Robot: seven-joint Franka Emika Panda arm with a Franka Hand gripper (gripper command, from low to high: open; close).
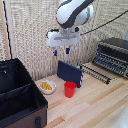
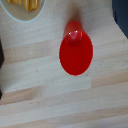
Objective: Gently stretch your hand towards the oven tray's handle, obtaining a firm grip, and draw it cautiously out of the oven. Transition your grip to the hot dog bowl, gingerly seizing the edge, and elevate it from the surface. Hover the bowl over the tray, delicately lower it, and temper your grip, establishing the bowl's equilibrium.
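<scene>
The arm's gripper (image 1: 60, 52) was seen hanging high above the table (image 1: 95, 102), over the blue upright box (image 1: 69, 73) and the red cup (image 1: 70, 89). Two short dark fingertips were seen pointing down with a gap between them, so the jaws appeared parted, and nothing was held between them.

The hot dog bowl (image 1: 47, 87) was found resting on the light wooden table, just beside the red cup on the exterior view's left, with yellow-orange pieces inside; in the wrist view only part of the bowl and its pieces was caught at the picture's edge, apart from the red cup (image 2: 76, 50) (which was seen from above, tilted by perspective).

The oven (image 1: 113, 55) was placed at the exterior view's right, at the far side of the table. The oven tray (image 1: 96, 72) was seen in front of it as a dark rack of thin bars lying just right of the blue box. The tray's handle could not be made out separately.

A big black case (image 1: 19, 95) was set open at the exterior view's left.

No readable writing, brand or label was visible on anything (the pictures were too blurred)
</scene>
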